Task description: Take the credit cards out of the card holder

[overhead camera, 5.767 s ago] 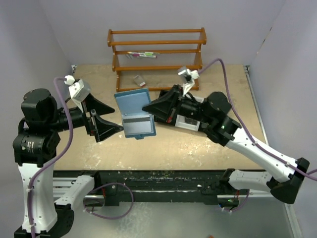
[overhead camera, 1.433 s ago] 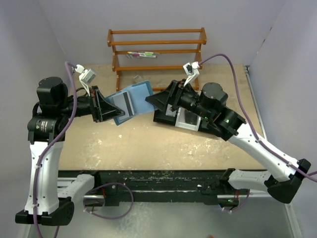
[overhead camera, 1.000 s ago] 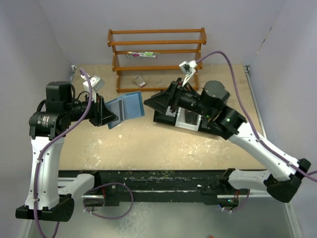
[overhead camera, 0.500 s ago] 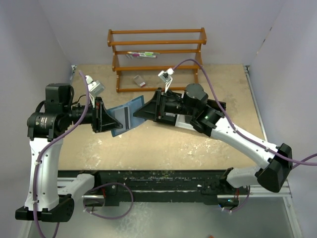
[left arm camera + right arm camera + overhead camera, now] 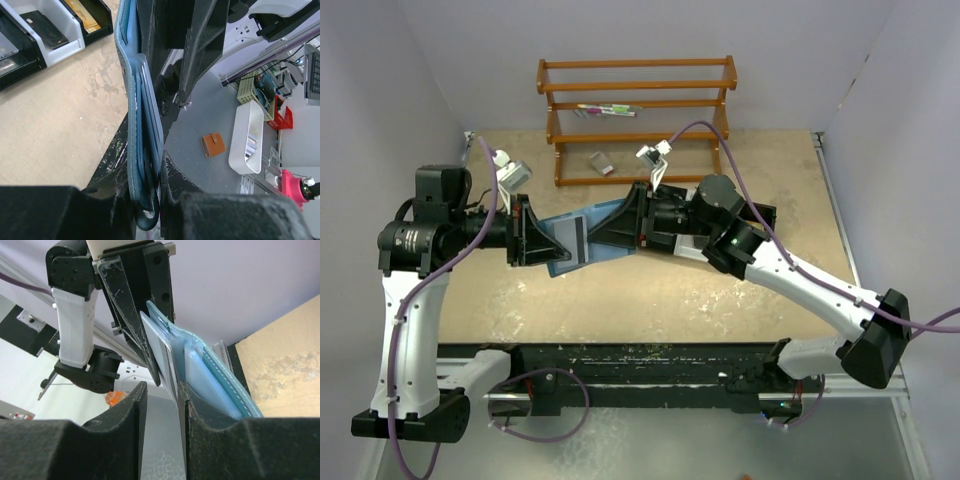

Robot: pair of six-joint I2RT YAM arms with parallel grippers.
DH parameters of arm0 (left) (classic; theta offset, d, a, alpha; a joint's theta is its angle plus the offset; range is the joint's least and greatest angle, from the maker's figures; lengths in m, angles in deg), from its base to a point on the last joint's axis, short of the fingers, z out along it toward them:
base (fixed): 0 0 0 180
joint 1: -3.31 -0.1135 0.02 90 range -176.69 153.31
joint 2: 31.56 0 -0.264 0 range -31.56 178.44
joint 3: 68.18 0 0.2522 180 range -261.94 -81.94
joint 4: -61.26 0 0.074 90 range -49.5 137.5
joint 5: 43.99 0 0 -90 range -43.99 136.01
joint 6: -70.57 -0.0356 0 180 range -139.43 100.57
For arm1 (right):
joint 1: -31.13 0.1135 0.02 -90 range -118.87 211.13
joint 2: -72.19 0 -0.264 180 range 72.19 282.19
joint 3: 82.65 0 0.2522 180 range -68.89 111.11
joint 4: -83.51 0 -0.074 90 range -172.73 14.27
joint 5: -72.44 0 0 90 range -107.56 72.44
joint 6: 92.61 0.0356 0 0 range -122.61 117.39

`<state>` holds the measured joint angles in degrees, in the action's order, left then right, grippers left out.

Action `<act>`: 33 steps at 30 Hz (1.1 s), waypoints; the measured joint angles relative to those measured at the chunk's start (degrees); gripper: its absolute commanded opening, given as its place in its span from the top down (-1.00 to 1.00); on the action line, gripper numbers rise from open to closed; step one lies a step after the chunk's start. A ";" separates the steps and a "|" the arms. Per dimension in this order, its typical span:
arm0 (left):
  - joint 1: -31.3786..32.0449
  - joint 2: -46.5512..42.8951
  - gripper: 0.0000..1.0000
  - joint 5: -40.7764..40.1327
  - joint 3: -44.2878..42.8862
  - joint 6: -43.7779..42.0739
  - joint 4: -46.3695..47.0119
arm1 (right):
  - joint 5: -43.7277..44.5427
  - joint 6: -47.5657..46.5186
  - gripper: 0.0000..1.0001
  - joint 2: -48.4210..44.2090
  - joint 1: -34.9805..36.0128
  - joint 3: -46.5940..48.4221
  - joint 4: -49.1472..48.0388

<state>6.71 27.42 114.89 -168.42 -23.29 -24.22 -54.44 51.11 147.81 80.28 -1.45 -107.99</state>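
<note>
The left gripper (image 5: 147,212) clamps the soft teal-blue leather-like card holder (image 5: 142,125) aloft between its fingers, while the right gripper (image 5: 162,390), fingers narrowly apart, straddles a thin grey plastic credit card (image 5: 161,352), probably stiff, light and slippery, best pinched at its protruding edge.

A robotics lab test cell — plain lavender walls (image 5: 410,70) box in a scuffed wood-board bench (image 5: 650,300) fixed to a black rail (image 5: 650,362). Beyond the left gripper (image 5: 148,197), off the bench edge, a grey floor (image 5: 200,115) holds a white tub (image 5: 247,135) and storage baskets (image 5: 248,86) (contents too small to tell).
</note>
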 measured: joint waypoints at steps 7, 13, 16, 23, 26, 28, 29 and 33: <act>0.00 0.63 0.83 1.68 -0.26 0.22 -0.02 | -0.39 0.13 0.40 0.87 0.68 0.00 -0.59; 0.00 0.76 0.73 3.45 -0.26 0.20 -0.17 | -1.27 0.61 0.48 0.92 0.66 0.00 -1.25; -0.02 0.76 0.70 4.50 -0.31 0.20 -0.42 | -1.81 1.27 0.49 1.01 0.68 0.00 -1.90; -0.39 0.87 0.39 4.57 -0.31 -0.09 -1.16 | -1.53 2.23 0.77 2.43 0.68 0.04 -2.89; -0.35 1.07 0.20 5.03 -0.31 -0.42 -1.88 | 0.17 1.88 0.95 2.99 0.92 0.07 -2.03; -0.26 1.27 0.11 5.66 -0.33 -0.42 -2.47 | 1.81 1.55 1.00 3.32 1.29 0.04 -0.61; -0.26 1.38 0.07 5.95 -0.33 -0.44 -2.75 | 2.32 1.42 1.00 3.41 1.44 0.04 -0.22; -0.26 1.81 0.15 7.23 -0.61 -0.48 -3.02 | 4.50 1.05 1.00 3.48 1.70 0.07 1.16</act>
<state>6.44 29.24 122.13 -169.03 -23.77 -27.24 -49.94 52.16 151.28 81.98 -1.38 -106.83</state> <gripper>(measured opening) 0.465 0.004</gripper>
